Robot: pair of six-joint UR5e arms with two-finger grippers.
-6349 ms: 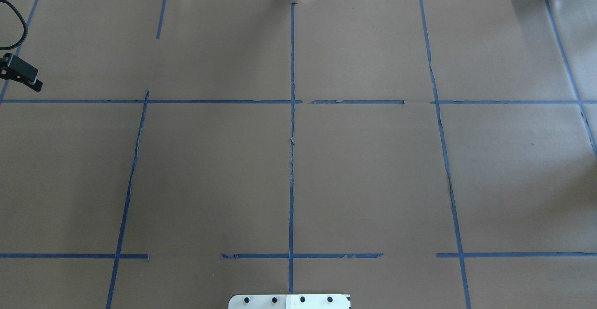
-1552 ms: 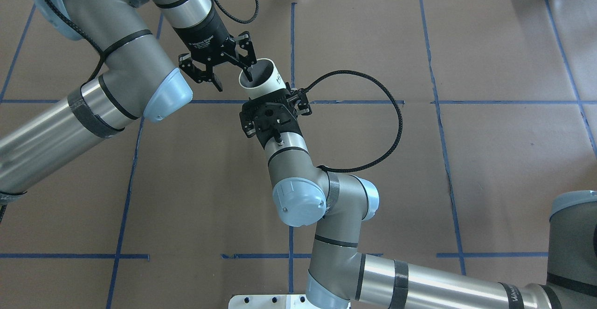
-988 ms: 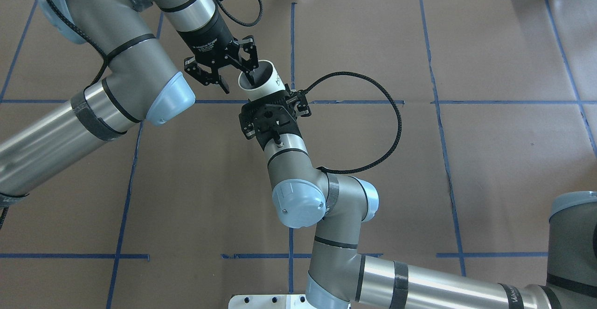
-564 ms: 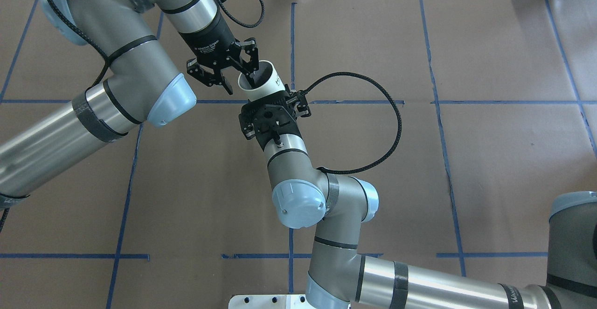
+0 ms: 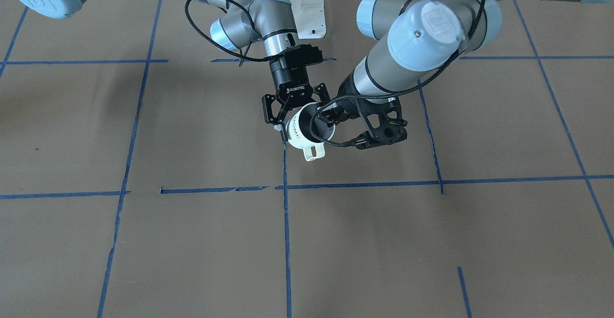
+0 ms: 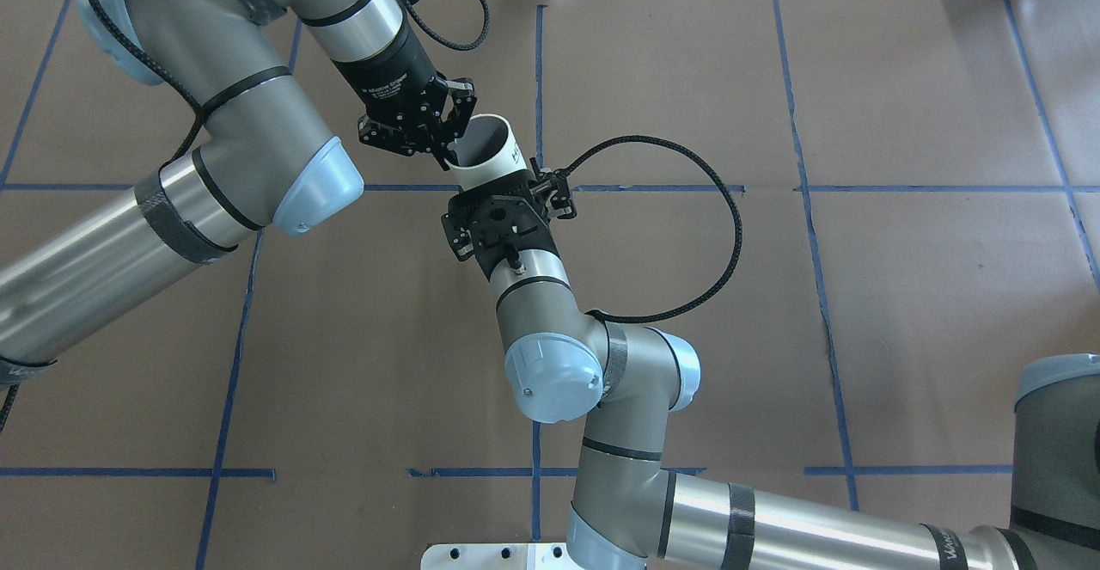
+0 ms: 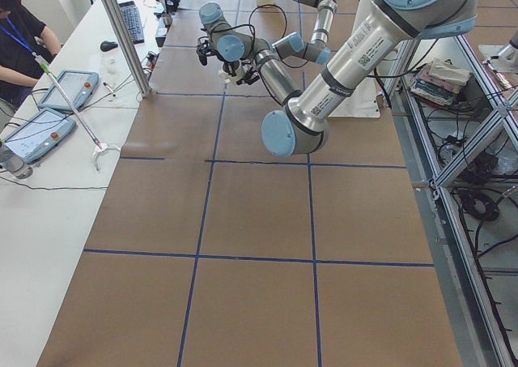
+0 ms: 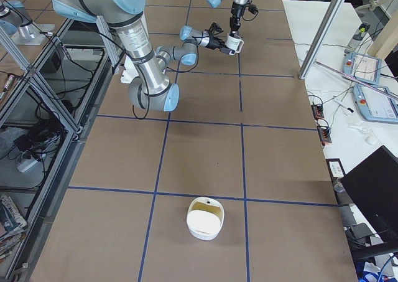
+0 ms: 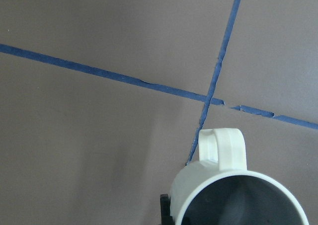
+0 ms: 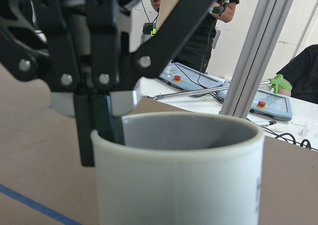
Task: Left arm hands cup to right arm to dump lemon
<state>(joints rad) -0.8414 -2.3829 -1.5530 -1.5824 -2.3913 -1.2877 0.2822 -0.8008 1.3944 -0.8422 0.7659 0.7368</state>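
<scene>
The white "HOME" cup (image 6: 497, 156) hangs tilted above the table's middle, its handle (image 5: 312, 153) pointing down. My right gripper (image 6: 501, 183), the one with ROBOTIQ lettering (image 5: 295, 89), is opening around the cup's body. My left gripper (image 6: 449, 144) is shut on the cup's rim, one finger inside the mouth and one outside, as the right wrist view (image 10: 106, 116) shows. The left wrist view shows the cup's grey inside and handle (image 9: 221, 144). No lemon shows in any view; the bottom of the cup is hidden.
A white, cream-rimmed container (image 8: 205, 218) stands on the brown paper near the table's right end. Blue tape lines (image 6: 539, 80) cross the table. Operators, tablets (image 7: 69, 87) and a metal post are along the far side.
My left gripper, open with one finger in the cup's mouth, has closed on the rim. The empty table of 6.3 s ago now holds both arms and the cup. The right gripper's hold is loosening.
</scene>
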